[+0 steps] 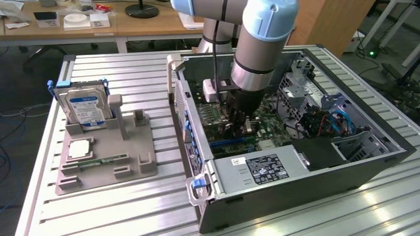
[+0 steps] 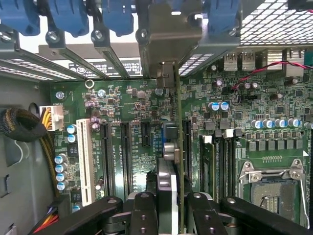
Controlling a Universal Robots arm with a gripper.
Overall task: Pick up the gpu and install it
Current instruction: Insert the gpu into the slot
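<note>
Holding the gpu (image 2: 168, 152) edge-on in my partly closed gripper (image 2: 171, 213), I have it inside the computer case (image 1: 367, 162) over a motherboard (image 2: 122, 103) slot, so pickup is done, but I cannot tell whether it is seated.
</note>
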